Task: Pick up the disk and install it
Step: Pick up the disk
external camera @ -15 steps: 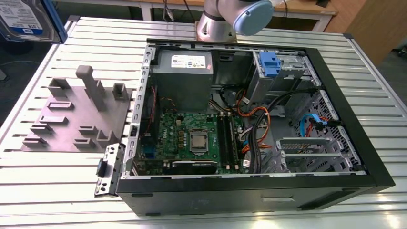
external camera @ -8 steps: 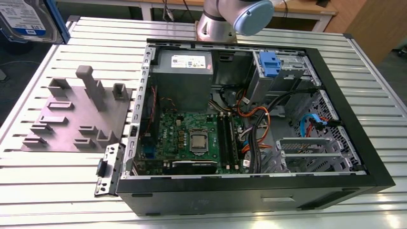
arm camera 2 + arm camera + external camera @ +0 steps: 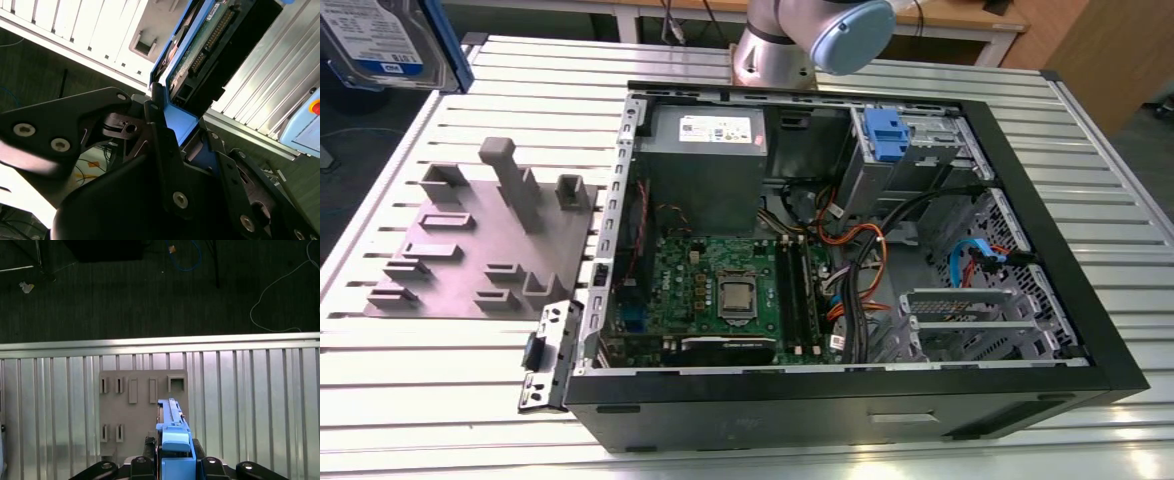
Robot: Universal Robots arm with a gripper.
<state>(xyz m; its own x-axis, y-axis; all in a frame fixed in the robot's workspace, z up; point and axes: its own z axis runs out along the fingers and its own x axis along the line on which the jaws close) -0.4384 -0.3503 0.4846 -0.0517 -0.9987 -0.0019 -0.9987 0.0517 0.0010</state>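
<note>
The disk (image 3: pixel 380 40), silver with a white-and-blue label and blue rails, hangs in the air at the exterior view's upper left, above the table's corner. In both wrist views my gripper (image 3: pixel 185 137) (image 3: pixel 176 463) is shut on it. One black finger (image 3: pixel 159 135) presses each side of the blue rail. The second wrist view shows the disk's green circuit board (image 3: pixel 200 45). In the first wrist view the disk (image 3: pixel 174 432) appears edge-on, above the grey fixture plate (image 3: pixel 142 410).
An open black computer case (image 3: pixel 1061 230) lies on the slatted metal table (image 3: pixel 1094 150). Inside are a grey power supply box (image 3: pixel 707 150), a motherboard (image 3: pixel 720 290), cables and a drive cage with a blue latch (image 3: pixel 887 135). The grey fixture plate (image 3: pixel 480 240) lies to the case's left. The arm's base (image 3: pixel 787 45) stands behind the case.
</note>
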